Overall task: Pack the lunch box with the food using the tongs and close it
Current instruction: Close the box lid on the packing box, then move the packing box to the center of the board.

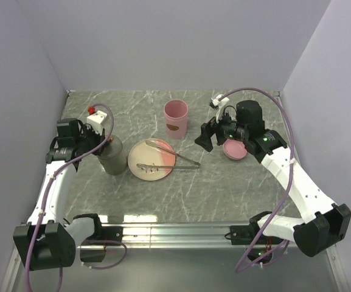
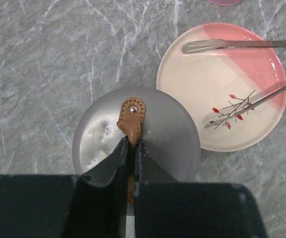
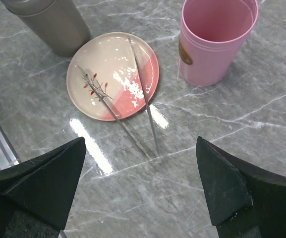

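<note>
Left fingers (image 2: pixel 115 163): fully closed on the brown leather tab (image 2: pixel 132 115) fixed to the lid of the grey metal lunch box (image 1: pixel 114 159). The lid is seated on the box. The box stands upright near the left edge of the bench (image 1: pixel 224 188), about midway between the near and far edges.

Right fingers (image 3: pixel 43 188): spread wide, holding nothing. They hang above the bench right of centre, apart from every item.

Tongs (image 1: pixel 170 159): lying flat, untouched. Both working tips rest on the plate (image 2: pixel 192 84). The joined end lies on the bench, past the plate's rim on the side toward the right edge.

Plate: cream and pink, with a painted twig pattern. It sits near the bench centre, just beside the lunch box.

Pink cup (image 1: pixel 176 118): upright, beyond the plate toward the far edge.

Shallow pink dish (image 1: pixel 234 150): on the bench under the right arm, partly hidden by it.
</note>
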Action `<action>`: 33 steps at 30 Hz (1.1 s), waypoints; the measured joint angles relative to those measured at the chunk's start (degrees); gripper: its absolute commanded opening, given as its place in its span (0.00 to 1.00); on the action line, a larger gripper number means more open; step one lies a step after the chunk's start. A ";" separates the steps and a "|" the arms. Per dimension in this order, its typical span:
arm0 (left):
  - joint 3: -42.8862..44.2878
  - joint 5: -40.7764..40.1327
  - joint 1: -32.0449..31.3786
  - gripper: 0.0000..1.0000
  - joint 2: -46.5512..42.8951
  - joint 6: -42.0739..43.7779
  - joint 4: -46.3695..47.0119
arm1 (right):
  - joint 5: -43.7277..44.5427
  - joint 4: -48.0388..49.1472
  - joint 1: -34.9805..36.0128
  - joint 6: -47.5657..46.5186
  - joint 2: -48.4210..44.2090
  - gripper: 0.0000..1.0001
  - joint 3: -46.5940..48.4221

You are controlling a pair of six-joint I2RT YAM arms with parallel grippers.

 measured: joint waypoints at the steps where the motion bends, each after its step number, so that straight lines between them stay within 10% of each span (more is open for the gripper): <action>1: -0.04 0.15 0.00 0.01 0.00 0.22 0.04 | -0.02 0.00 0.00 0.00 0.07 0.98 0.00; 6: -0.04 0.59 0.00 0.07 0.00 1.46 -0.13 | -0.09 0.00 -0.04 -0.02 0.11 0.98 0.00; 14: 2.25 0.83 0.00 0.47 1.11 2.86 -3.61 | -0.26 -0.04 -0.04 -0.04 0.72 0.98 0.00; 33: 22.47 2.93 0.31 0.43 11.02 -9.20 -8.39 | -0.68 -0.72 -0.04 -0.31 0.74 0.98 0.00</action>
